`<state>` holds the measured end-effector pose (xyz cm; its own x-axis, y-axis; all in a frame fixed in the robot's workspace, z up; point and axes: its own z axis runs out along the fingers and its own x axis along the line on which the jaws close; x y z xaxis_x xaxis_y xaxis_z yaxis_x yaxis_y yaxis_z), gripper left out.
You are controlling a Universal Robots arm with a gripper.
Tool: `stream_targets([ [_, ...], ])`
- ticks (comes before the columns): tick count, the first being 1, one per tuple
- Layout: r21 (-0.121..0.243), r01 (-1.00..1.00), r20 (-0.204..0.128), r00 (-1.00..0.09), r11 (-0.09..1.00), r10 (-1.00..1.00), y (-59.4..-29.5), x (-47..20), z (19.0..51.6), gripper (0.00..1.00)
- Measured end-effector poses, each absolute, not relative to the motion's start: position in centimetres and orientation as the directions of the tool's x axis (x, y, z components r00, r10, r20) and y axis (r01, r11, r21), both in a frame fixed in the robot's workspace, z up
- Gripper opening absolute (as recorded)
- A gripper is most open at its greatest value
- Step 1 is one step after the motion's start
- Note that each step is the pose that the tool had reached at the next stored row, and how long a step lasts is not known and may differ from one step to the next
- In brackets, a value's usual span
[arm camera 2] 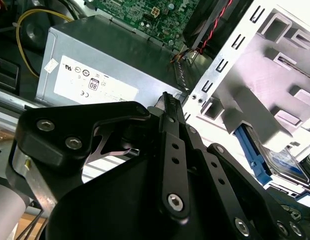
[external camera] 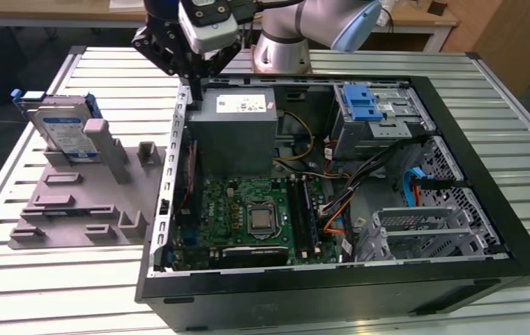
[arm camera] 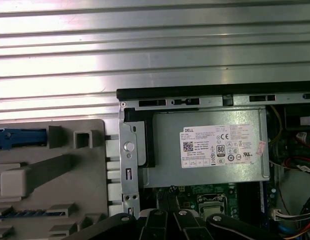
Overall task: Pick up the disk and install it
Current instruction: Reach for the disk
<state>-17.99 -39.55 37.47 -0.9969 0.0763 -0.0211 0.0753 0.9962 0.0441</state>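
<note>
The disk [external camera: 64, 130], a silver drive with a white-and-blue label in a blue carrier, stands upright in the grey holder fixture [external camera: 88, 202] at the exterior view's left. Its blue edge also shows in the second wrist view [arm camera 2: 275, 159] and the first wrist view [arm camera: 20, 138]. My gripper [external camera: 193, 89] hangs over the back left corner of the open computer case, beside the grey power supply [external camera: 237, 129]. Its black fingers [arm camera 2: 167, 115] are pressed together with nothing between them. It is well to the right of the disk and apart from it.
The open black computer case [external camera: 516, 230] fills the middle and right of the slatted metal table [external camera: 70, 279]. Inside are a motherboard [external camera: 246, 216], cables, and a metal drive cage with a blue latch [external camera: 365, 105] at the back right. The arm's base [external camera: 284, 49] stands behind the case.
</note>
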Motion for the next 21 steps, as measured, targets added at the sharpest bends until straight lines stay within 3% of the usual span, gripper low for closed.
stream_targets([
  [21,0.044,0.075,-0.021,-0.997,0.996,0.076,-39.55,-18.49,37.24,0.11],
])
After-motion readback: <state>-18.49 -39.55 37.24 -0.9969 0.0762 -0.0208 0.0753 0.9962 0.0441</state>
